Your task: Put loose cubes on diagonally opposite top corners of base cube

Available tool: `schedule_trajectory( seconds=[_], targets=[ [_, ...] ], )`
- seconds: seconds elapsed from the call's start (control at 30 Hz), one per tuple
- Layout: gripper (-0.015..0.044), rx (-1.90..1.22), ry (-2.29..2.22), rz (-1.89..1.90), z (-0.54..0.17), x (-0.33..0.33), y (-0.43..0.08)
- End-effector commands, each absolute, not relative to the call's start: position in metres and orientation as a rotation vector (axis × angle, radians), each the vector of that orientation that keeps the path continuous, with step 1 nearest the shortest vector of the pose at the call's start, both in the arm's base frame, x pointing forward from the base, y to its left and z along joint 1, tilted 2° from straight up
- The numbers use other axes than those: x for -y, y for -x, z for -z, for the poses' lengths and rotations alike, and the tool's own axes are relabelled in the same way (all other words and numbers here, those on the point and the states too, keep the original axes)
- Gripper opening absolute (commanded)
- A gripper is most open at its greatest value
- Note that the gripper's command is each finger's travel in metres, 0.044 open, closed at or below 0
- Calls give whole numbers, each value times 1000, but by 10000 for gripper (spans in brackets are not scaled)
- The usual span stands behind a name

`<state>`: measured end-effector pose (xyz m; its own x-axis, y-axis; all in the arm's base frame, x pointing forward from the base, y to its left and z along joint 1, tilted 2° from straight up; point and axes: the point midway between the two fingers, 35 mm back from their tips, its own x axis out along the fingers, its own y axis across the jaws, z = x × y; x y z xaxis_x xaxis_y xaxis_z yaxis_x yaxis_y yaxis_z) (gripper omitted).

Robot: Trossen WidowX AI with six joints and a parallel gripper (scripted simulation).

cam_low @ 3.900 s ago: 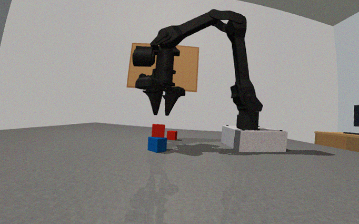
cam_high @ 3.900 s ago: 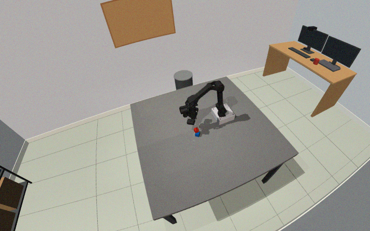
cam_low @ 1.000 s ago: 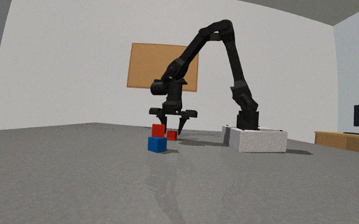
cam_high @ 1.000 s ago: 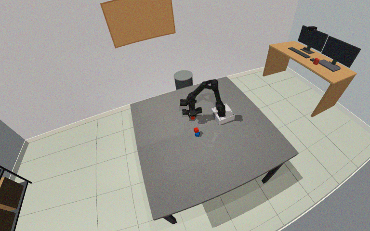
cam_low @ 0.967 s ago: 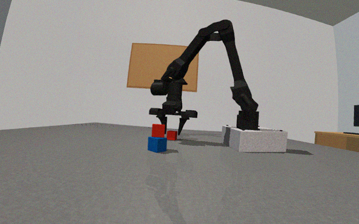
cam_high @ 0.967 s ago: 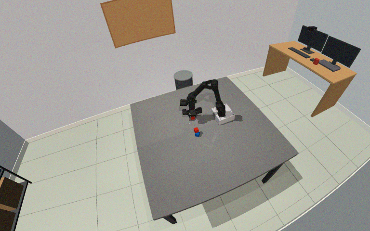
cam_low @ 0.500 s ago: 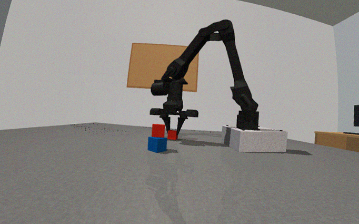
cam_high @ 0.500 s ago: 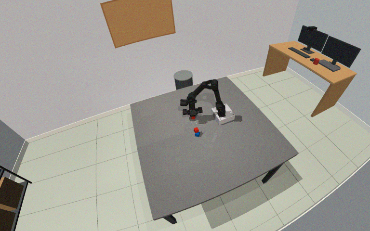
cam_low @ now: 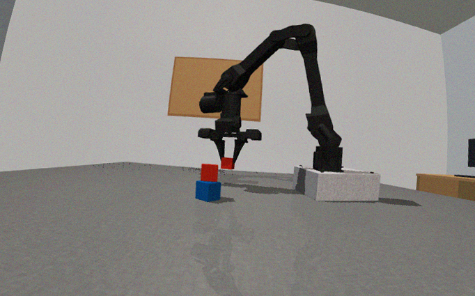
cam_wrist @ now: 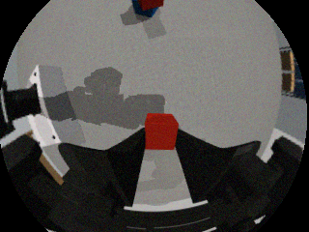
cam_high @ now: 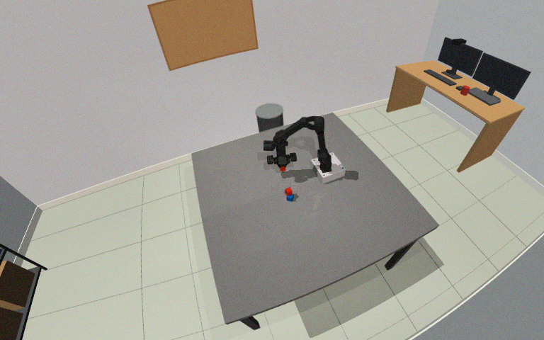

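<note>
At lower center in the exterior view, one red cube (cam_high: 288, 191) (cam_low: 209, 172) (cam_wrist: 154, 3) caps the blue base cube (cam_high: 290, 197) (cam_low: 207, 191) (cam_wrist: 146, 12) on the desk (cam_high: 321, 240) (cam_low: 136, 265) (cam_wrist: 217, 72). Just behind, my end effector (cam_high: 282, 168) (cam_low: 227, 163) (cam_wrist: 160, 130) grips the second red cube (cam_high: 282, 168) (cam_low: 227, 163) (cam_wrist: 161, 131), raised; next I should carry it, level, to the opposite corner.

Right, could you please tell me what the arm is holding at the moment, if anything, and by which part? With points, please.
A red cube (cam_high: 282, 168) (cam_low: 227, 163) (cam_wrist: 160, 131), gripped by two opposite side faces between the pincer's (cam_high: 282, 168) (cam_low: 227, 162) (cam_wrist: 161, 132) fingertips.
</note>
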<state>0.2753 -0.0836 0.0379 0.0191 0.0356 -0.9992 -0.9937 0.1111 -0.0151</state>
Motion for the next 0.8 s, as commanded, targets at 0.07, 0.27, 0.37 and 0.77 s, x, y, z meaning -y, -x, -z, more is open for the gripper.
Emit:
schedule_trajectory(
  seconds=[0.07,0.27,0.37,0.77],
  targets=[
    [105,-1209,1120,-1123,-59,85,-278],
    [105,-1209,1120,-1123,-79,85,-275],
    [105,-1209,1120,-1123,-88,85,-274],
    [105,-1260,1028,-1037,-100,75,-275]
  ],
)
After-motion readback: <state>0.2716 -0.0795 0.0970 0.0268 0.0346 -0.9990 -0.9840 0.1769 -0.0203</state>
